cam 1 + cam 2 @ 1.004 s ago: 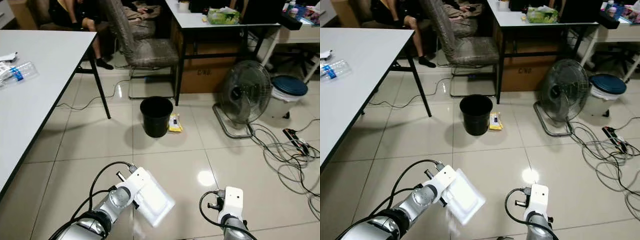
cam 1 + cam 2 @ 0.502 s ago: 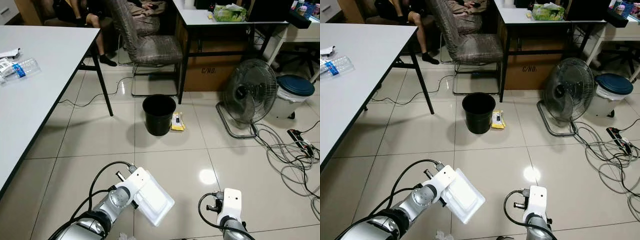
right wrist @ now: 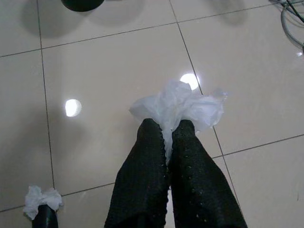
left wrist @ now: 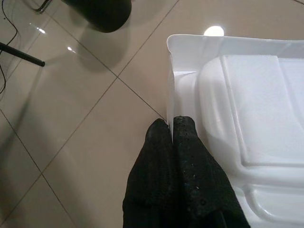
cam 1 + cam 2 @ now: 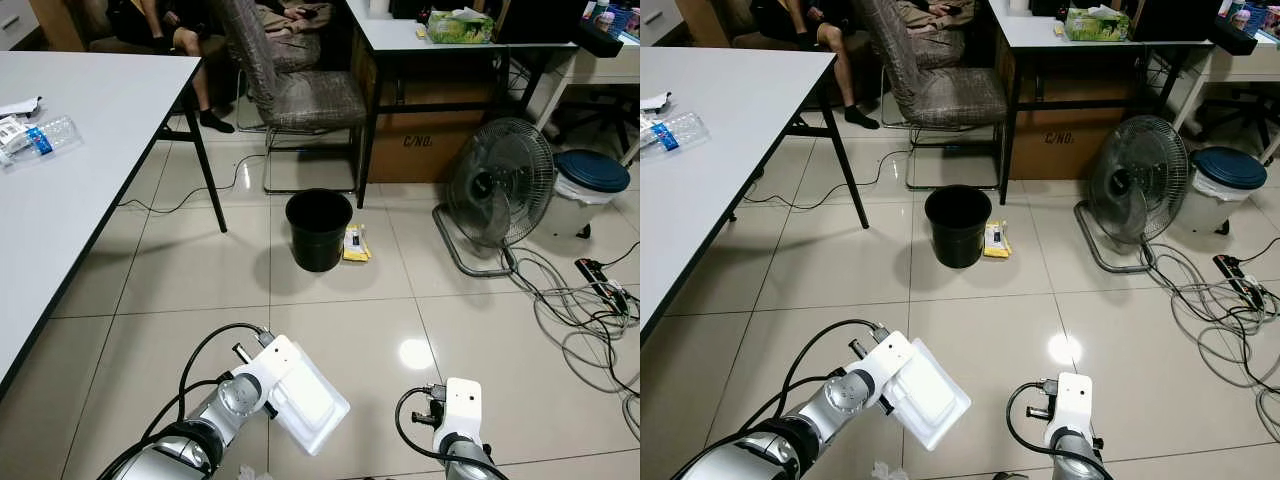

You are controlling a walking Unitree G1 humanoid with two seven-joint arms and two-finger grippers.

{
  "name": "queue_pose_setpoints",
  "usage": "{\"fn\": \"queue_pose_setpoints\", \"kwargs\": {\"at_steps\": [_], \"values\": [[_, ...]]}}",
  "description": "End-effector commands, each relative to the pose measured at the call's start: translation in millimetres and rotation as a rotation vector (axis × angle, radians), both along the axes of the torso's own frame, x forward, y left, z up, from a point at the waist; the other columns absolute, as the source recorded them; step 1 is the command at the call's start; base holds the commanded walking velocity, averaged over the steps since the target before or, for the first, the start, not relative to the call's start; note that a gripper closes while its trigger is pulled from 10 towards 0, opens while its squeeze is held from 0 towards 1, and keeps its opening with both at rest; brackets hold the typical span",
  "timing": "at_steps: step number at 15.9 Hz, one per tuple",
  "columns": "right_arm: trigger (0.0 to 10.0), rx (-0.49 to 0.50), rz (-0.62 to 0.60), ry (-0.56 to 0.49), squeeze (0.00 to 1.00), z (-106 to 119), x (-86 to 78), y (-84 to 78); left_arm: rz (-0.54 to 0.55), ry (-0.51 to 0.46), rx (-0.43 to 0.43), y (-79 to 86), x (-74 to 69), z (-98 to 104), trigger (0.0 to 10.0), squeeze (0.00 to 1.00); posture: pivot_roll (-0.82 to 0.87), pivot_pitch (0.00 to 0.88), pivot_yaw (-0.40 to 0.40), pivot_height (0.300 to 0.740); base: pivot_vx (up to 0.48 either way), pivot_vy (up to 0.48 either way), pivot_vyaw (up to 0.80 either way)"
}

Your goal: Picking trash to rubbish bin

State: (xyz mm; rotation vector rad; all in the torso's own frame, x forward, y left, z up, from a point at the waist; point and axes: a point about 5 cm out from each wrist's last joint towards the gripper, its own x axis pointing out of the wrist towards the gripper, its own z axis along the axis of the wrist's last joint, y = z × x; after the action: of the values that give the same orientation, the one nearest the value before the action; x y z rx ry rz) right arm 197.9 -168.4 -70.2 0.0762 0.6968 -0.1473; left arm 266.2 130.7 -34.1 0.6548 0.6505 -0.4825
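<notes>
My left gripper (image 4: pixel 170 124) is shut on the rim of a white foam food container (image 5: pixel 308 399), held low over the tiled floor in front of me. In the right wrist view my right gripper (image 3: pixel 166 129) is shut on a crumpled white tissue (image 3: pixel 183 105). The black rubbish bin (image 5: pixel 318 229) stands on the floor ahead, beside the chair legs. A yellow packet (image 5: pixel 353 243) lies on the floor touching the bin's right side. Another crumpled white tissue (image 3: pixel 42 198) lies on the floor near my feet.
A white table (image 5: pixel 90 150) with a plastic bottle (image 5: pixel 30 138) runs along my left. A chair (image 5: pixel 300 95), a desk (image 5: pixel 450 45), a floor fan (image 5: pixel 495 185), a blue-lidded bin (image 5: pixel 588 185) and loose cables (image 5: pixel 590 310) are ahead and right. A person sits behind the table.
The camera tilted slightly down between one second ago and half a second ago, shifting the scene up. Both grippers keep their hold; nothing else moved.
</notes>
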Motion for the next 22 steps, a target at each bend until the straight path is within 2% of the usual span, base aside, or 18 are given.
{"fn": "queue_pose_setpoints", "kwargs": {"at_steps": [1,22], "values": [[10.0,-0.005,0.006,-0.004,0.0,0.1,-0.2,0.0,-0.006,0.009,0.001,-0.1,-0.4,-0.4,10.0,0.0,0.05,0.072,0.0,0.74,0.262,0.0,0.0],[10.0,-0.029,0.013,-0.01,0.0,-1.1,-5.6,-3.5,-0.05,0.034,0.057,3.6,-5.8,-5.1,10.0,0.0,0.03,0.074,0.007,0.74,0.345,0.0,0.0]]}}
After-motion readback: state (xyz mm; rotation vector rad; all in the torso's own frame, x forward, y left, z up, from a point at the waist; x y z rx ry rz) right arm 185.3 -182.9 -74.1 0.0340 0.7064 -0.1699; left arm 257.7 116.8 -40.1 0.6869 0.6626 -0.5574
